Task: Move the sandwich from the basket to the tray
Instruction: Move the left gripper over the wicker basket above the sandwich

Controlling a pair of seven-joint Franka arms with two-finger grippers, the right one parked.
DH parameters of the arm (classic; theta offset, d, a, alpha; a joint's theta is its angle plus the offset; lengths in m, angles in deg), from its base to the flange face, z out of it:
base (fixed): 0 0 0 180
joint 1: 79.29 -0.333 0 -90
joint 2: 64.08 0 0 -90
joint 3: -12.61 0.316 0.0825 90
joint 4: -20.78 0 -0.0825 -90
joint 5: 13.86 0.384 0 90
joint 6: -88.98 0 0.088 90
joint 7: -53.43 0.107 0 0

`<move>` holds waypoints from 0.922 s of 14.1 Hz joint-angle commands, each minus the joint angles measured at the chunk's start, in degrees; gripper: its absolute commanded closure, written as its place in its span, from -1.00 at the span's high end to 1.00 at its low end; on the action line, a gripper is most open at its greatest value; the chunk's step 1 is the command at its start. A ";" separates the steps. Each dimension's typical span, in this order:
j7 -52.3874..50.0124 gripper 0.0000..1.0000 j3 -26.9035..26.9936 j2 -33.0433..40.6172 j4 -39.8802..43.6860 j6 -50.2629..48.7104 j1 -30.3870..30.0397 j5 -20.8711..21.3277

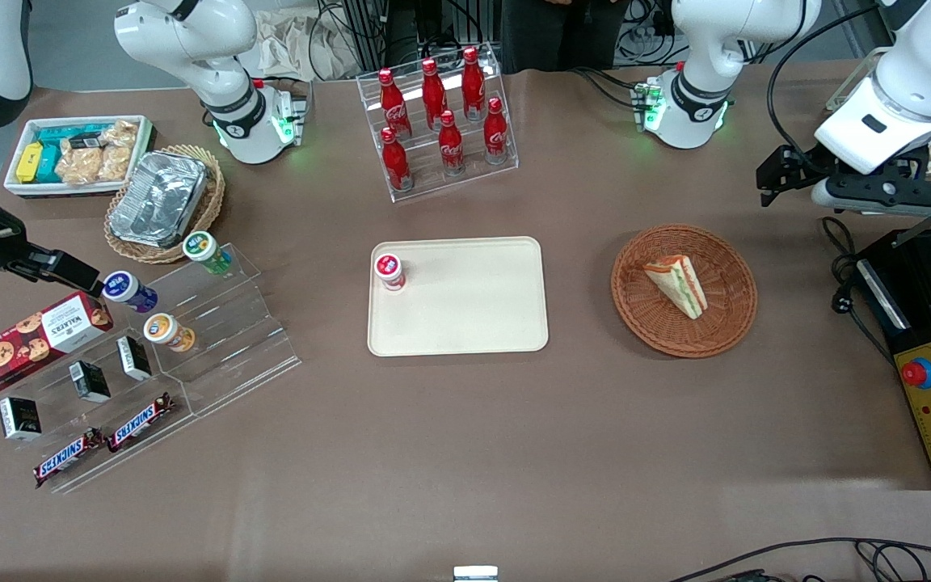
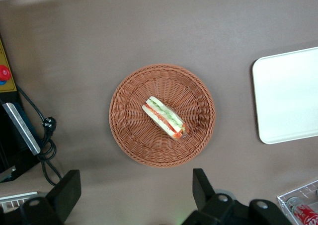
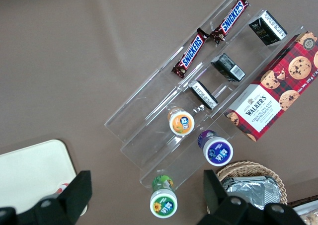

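Sandwich (image 1: 677,284) lies in the basket (image 1: 635,311), well apart from the tray (image 1: 465,323). Spread and empty, the hand (image 2: 136,190) hovers above; it should descend squarely, pinching the bread faces gently.

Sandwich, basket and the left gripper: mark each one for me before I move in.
sandwich (image 2: 165,117): left wrist view, on its striped filling edge.
basket (image 2: 130,135): left wrist view, on bare woven wall.
left gripper (image 2: 136,190): left wrist view, midway between its open fingertips, above the table beside the basket.
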 commanded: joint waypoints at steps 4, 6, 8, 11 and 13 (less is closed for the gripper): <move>1.20 1.00 0.46 0.75 -1.28 1.45 0.62 3.69; -1.32 1.00 0.37 0.57 -1.63 1.73 0.79 5.56; -8.33 1.00 0.28 1.36 -3.82 1.81 0.79 3.72; -25.31 1.00 0.02 1.45 -5.06 2.08 1.23 3.36; -28.22 1.00 -0.07 1.54 -5.76 2.16 1.23 2.66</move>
